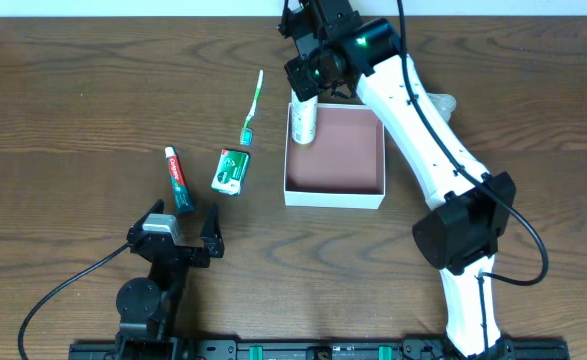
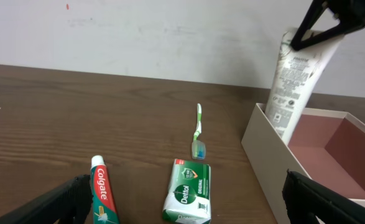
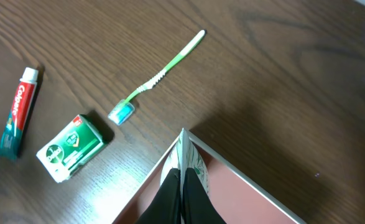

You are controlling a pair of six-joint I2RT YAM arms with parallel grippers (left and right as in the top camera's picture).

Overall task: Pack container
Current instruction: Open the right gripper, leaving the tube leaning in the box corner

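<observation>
Dark brown wood makes up the counter point(image 1: 73, 100), and on it, right of centre in the overhead view, sits the container point(image 1: 335, 197): square and shallow, with white outer walls and a reddish-brown floor. It lies flat with its open top up.

The right fingers point(image 3: 170, 199) are pressed onto the flat crimped end of a white tube point(image 1: 303, 122) with dark print. The tube stands nearly upright, tilted a little, with its lower end inside the container at the far left corner, close against the left wall. From the left wrist the tube point(image 2: 294, 81) rises well above the container point(image 2: 269, 155) wall, and the black right fingers point(image 2: 322, 28) pinch its top. The right wrist view looks straight down the tube point(image 3: 185, 155) into that corner of the container point(image 3: 244, 199).

The left fingers point(image 1: 211, 225) are spread wide and hold nothing. They are held well above the middle of the counter, well left of the container.

Three items lie on the counter left of the container, all outside it. A red, white and green toothpaste point(image 1: 179, 180) tube is furthest left. A green and white soap packet point(image 1: 231, 170) lies just beside it, between it and the container. A green toothbrush point(image 1: 252, 105) lies beyond the packet, its capped head close to the packet and its handle pointing away.
</observation>
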